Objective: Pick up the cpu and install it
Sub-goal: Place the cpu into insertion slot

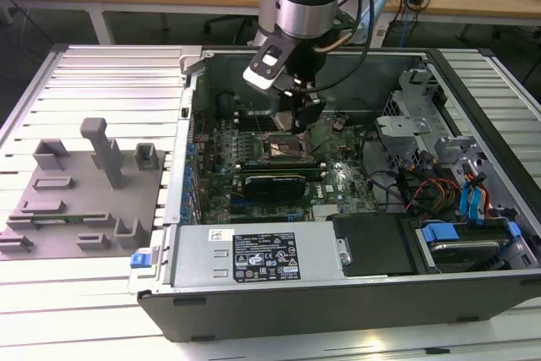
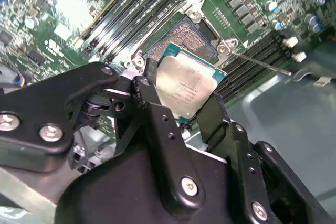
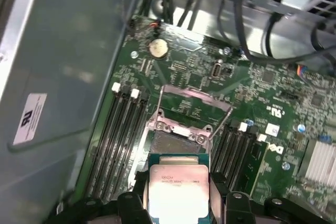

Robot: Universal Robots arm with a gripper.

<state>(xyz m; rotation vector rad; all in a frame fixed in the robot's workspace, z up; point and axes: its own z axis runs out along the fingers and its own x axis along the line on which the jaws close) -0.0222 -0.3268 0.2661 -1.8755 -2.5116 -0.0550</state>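
Note:
The cpu (image 2: 188,83) is a flat square chip with a pale silvery top and a thin teal edge, and it hangs between the black fingers of my gripper (image 2: 181,97), which is shut on it. In the first wrist view the cpu (image 3: 178,182) sits in the gripper (image 3: 178,195) just short of the open socket (image 3: 176,141) with its raised metal frame. The exterior view puts the gripper (image 1: 300,122) inside the computer case, just above the motherboard socket (image 1: 286,150). The socket (image 2: 193,34) lies beyond the held chip and shows bare.
Memory slots (image 3: 118,129) flank the socket on both sides. The case wall (image 3: 63,61) stands close by. A power supply (image 1: 262,255), a drive cage with cables (image 1: 456,200) and a graphics card (image 1: 272,183) crowd the case. A grey fixture plate (image 1: 76,200) lies at the exterior view's left.

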